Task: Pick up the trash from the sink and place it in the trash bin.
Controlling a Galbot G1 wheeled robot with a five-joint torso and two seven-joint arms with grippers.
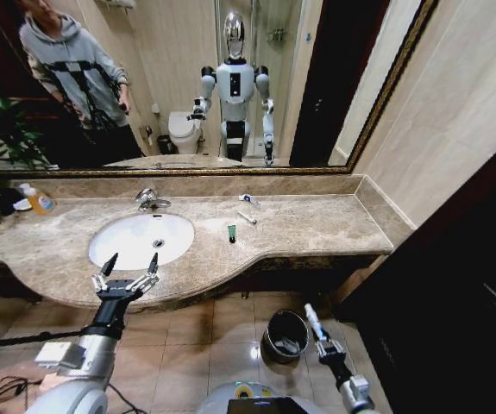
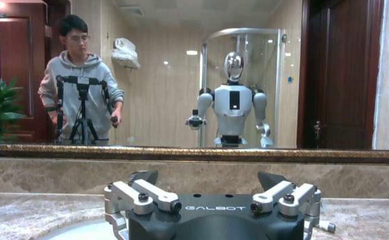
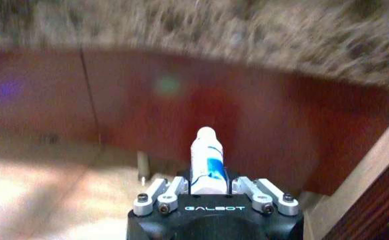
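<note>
Your right gripper [image 1: 314,321] is clamped on a white tube [image 3: 206,160], just at three o'clock of the bin [image 1: 285,335]; swing it over the rim before letting go; your left gripper [image 1: 129,270], fingers apart, hangs at the sink [image 1: 141,239] front edge.

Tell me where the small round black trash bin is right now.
In the head view, the small round black trash bin with the shiny metal rim stands on the tiled floor below the beige marble countertop, just left of the right gripper.

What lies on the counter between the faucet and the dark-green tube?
Head view: bare marble counter and the basin's back rim between faucet and dark-green tube.
</note>
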